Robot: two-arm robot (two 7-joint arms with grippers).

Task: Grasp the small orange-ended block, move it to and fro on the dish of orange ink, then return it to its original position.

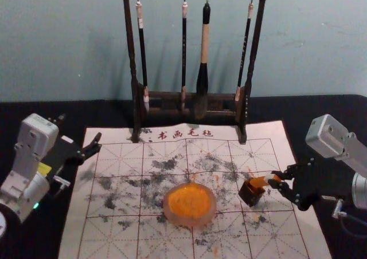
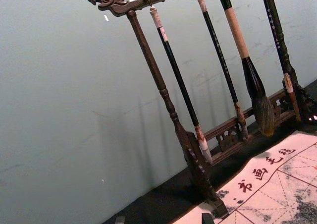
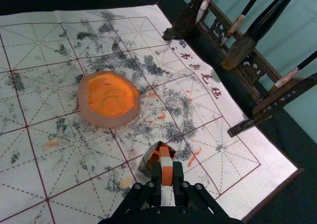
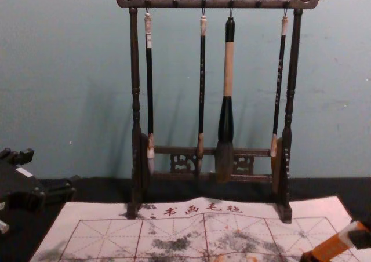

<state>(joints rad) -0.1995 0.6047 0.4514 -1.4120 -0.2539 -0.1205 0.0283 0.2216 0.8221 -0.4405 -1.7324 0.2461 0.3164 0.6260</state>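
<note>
Mat: A white writing felt with red grid lines lay over the dark table, blotched with grey-black and dabbed with orange.
Dish: The round dish sat on the mat, orange ink spread inside it; it served as the clock's centre, with 12 pointing away from the robot.
Pot: The small dark pot stood on the mat near the dish, between 2 and 3 o'clock.
Block: The orange-ended block, white-banded, leaned at a slant with its lower end at the pot's mouth; how deep that end reached could not be told.
Right gripper: It was out toward 3 o'clock, just beyond the pot, clamped on the block, a finger on either side.
Left gripper: It hung toward 10 o'clock, over the mat's left edge, well apart from the dish, fingers spread with nothing between them.
Rack: The carved wooden rack stood at 12 o'clock, its feet at the mat's far edge.
Brushes: Four brushes hung tip-down from its bar, the large brush third from the left.
Wall: A pale blue-green wall rose behind, at 12.
</note>
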